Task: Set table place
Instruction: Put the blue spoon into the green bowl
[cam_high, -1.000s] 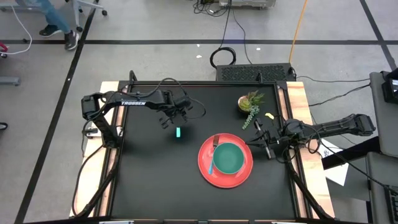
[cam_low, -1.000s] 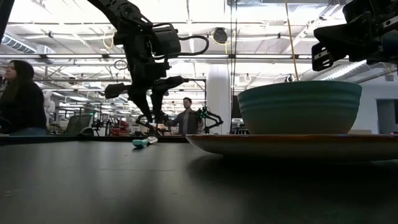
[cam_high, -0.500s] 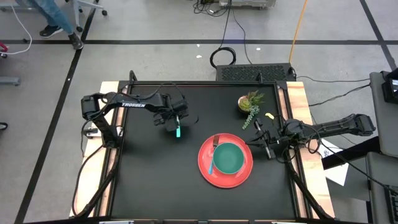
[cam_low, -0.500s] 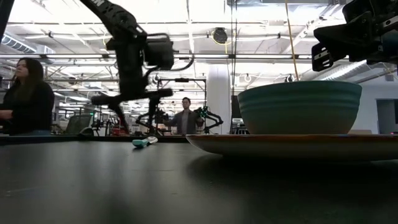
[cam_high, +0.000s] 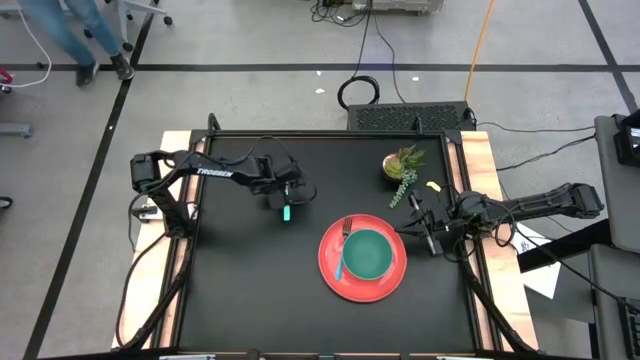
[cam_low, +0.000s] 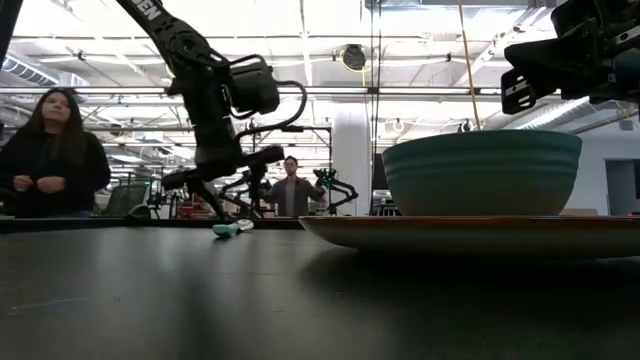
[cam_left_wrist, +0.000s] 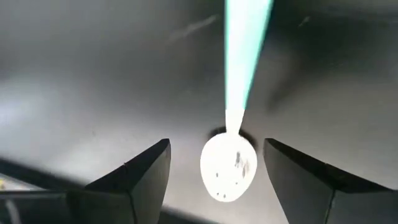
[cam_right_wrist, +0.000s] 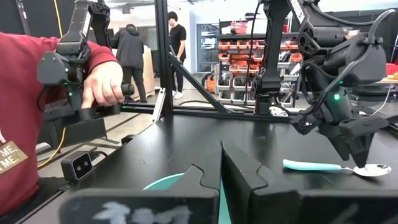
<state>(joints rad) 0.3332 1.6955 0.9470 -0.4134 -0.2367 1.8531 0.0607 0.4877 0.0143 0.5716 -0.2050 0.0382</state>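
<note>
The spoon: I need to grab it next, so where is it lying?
In the high view the spoon lies flat on the table, left of the red plate, directly under the open left gripper.

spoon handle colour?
Teal, with a bare metal bowl; the spoon shows best in the left wrist view.

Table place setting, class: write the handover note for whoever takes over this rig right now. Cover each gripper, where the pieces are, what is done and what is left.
Left gripper: open, low over the spoon, fingers either side of its bowl end, nothing held.
Right gripper: shut, empty, waiting at the table's right edge beside the red plate.
Done: teal bowl sits on the plate; the fork lies on the plate's left part, against the bowl.
Left: the spoon lies alone on the black top, left of the plate. Grasp it and lay it by the plate.
</note>
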